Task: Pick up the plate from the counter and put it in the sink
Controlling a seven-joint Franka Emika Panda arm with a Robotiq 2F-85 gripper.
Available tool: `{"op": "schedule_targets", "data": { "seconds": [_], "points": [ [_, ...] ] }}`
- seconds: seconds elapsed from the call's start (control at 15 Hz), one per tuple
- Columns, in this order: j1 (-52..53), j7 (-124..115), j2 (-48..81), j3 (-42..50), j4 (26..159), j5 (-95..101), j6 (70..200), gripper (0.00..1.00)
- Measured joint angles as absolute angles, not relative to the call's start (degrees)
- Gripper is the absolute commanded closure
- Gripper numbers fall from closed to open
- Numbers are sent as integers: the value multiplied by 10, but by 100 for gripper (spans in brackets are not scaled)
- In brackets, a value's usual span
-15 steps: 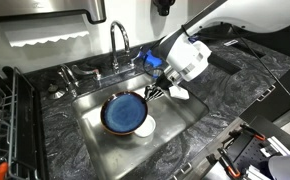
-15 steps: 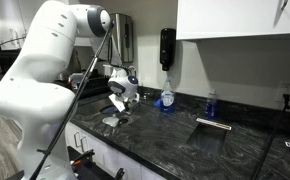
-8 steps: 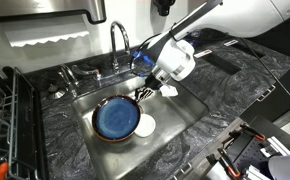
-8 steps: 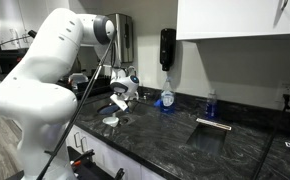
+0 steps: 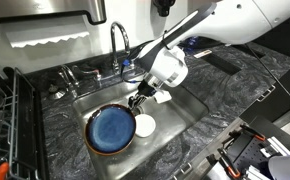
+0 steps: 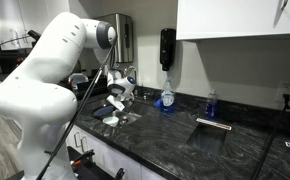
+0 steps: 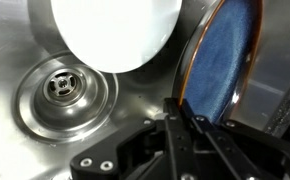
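close under the wrist camera, the gripper (image 7: 182, 115) is clamped on the dark rim of the blue plate (image 7: 225, 60), which hangs tilted above the steel. the round drain (image 7: 65, 88) and a small white bowl (image 7: 115, 30) lie just beyond on the basin floor. in an exterior view the plate has moved over the last second from the middle of the sink (image 5: 180, 120) to lower down and away from the faucet (image 5: 118, 42), beside the bowl. so the carry looks nearly done, with only the set-down and release left. whether the plate's free edge already rests on the floor i cannot tell. the arm (image 6: 55, 70) has swung further over the basin, its wrist pitched steeply downward from above the dark marbled counter (image 5: 235, 90).
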State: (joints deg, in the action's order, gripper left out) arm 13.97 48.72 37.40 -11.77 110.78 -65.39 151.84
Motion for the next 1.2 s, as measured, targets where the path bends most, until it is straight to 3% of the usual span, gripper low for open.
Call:
{"op": "schedule_targets", "data": {
  "seconds": [0.93, 1.0, 1.07, 1.2],
  "points": [
    [130, 434, 421, -128, 1067, -576, 1519, 98],
    [128, 429, 424, -130, 1064, -568, 1519, 68],
    [126, 423, 426, -132, 1061, -560, 1519, 68],
    [119, 413, 427, -138, 1056, -548, 1519, 55]
  ]
}}
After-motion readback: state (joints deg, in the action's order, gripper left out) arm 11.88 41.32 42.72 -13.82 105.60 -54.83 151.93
